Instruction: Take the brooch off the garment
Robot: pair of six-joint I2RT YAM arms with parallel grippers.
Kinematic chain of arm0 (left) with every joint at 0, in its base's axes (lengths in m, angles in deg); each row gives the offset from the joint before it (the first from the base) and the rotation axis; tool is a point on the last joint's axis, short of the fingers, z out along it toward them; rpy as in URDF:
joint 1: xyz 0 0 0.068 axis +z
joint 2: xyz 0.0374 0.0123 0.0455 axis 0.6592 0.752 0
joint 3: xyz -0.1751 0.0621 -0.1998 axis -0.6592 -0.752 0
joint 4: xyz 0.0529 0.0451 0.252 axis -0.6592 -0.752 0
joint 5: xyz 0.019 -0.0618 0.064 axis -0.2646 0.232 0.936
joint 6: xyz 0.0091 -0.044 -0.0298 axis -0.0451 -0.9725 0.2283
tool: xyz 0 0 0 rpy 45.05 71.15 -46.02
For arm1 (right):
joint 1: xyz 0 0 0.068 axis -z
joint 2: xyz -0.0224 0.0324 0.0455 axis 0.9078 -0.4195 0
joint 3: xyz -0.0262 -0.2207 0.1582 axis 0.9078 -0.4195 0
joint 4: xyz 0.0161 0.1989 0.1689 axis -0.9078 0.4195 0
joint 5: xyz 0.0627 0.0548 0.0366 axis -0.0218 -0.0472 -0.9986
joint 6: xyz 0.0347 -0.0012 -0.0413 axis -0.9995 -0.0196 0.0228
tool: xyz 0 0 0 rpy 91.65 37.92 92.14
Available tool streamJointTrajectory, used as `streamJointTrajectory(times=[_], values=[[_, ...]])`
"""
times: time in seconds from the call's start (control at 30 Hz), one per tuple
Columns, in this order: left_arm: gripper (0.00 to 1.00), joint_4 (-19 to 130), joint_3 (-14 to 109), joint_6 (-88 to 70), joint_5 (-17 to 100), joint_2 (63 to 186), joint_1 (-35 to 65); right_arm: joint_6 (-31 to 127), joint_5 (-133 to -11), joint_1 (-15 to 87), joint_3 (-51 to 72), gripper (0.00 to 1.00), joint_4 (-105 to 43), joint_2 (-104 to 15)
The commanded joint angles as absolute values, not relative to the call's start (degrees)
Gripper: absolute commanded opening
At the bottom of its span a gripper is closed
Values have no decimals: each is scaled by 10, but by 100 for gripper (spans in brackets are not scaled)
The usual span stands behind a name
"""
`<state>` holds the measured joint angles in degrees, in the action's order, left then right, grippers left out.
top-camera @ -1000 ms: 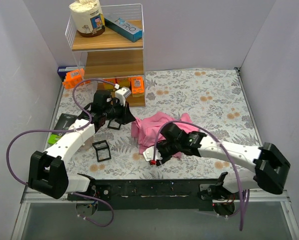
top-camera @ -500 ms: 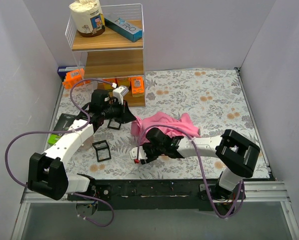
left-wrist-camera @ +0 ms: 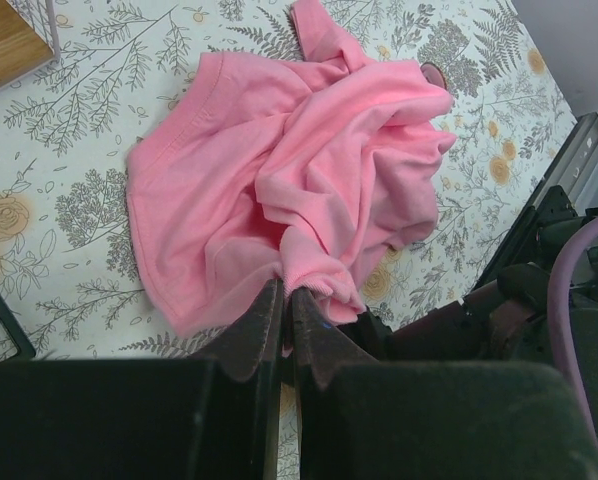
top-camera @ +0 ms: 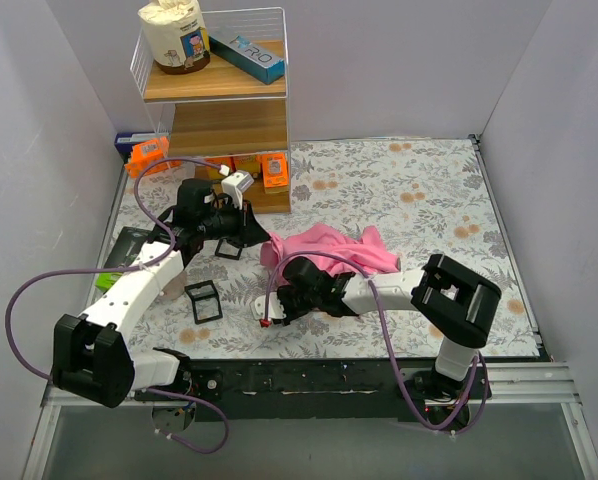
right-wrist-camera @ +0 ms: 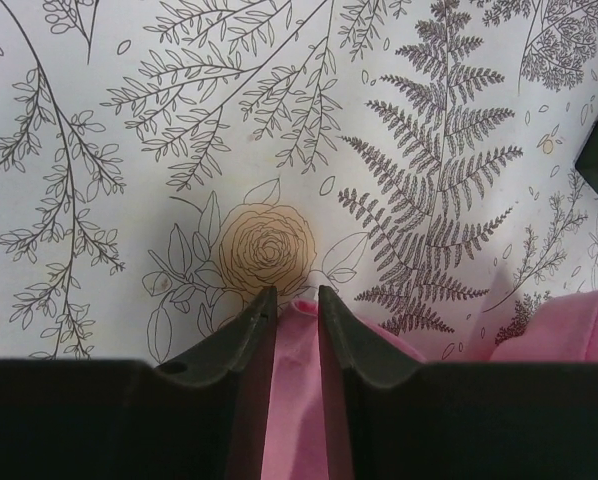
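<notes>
Right wrist shows my right tool [right-wrist-camera: 291,295] part open around the shirt [right-wrist-camera: 297,400] near edge; left tool [left-wrist-camera: 284,290] closed at its left edge; I see no brooch

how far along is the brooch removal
Nothing looks done: no brooch shows in any view. In hand: the left gripper is shut on a fold of the garment; the right gripper is still part open. Left to do: expose the brooch and take it off.

walls [top-camera: 399,70] plain grey | floral table cloth [top-camera: 419,190] beneath the jaws | wooden shelf [top-camera: 229,128] beyond left jaws
</notes>
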<state>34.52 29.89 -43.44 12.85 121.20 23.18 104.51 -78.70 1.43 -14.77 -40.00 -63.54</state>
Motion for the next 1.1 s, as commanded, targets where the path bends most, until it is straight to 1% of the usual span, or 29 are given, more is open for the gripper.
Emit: streamJointTrajectory(times=[0.0, 0.17, 0.2, 0.3, 0.43, 0.5, 0.53, 0.6, 0.63, 0.67, 0.7, 0.77, 0.87, 0.93, 1.07], values=[[0, 350, 299, -430, 117, 1181, 236, 1033, -769, 12, -173, 33, -340, -636], [0, 347, 301, -429, 117, 1178, 241, 999, -771, 12, -217, 34, -338, -605], [0, 347, 303, -428, 117, 1178, 242, 993, -768, 13, -233, 37, -343, -600], [0, 342, 307, -428, 116, 1179, 245, 966, -788, 22, -248, 40, -341, -585], [0, 344, 305, -434, 104, 1180, 250, 939, -817, 31, -254, 40, -344, -585], [0, 343, 305, -436, 101, 1176, 252, 897, -835, 39, -241, 41, -347, -586], [0, 341, 304, -436, 101, 1175, 254, 879, -836, 41, -216, 41, -343, -594], [0, 338, 304, -437, 97, 1170, 254, 861, -861, 41, -180, 42, -318, -608], [0, 337, 301, -437, 95, 1169, 254, 853, -872, 41, -162, 42, -282, -628], [0, 337, 301, -438, 93, 1169, 254, 848, -881, 41, -119, 42, -265, -641], [0, 338, 298, -440, 92, 1169, 255, 846, -893, 41, -103, 42, -252, -654], [0, 339, 296, -442, 89, 1168, 256, 839, -893, 41, -66, 43, -239, -686], [0, 344, 294, -449, 82, 1170, 259, 831, -868, 42, -48, 45, -245, -716], [0, 345, 295, -453, 78, 1173, 261, 829, -850, 42, -45, 44, -244, -726], [0, 341, 301, -453, 77, 1175, 265, 804, -836, 48, -48, 37, -240, -702]])
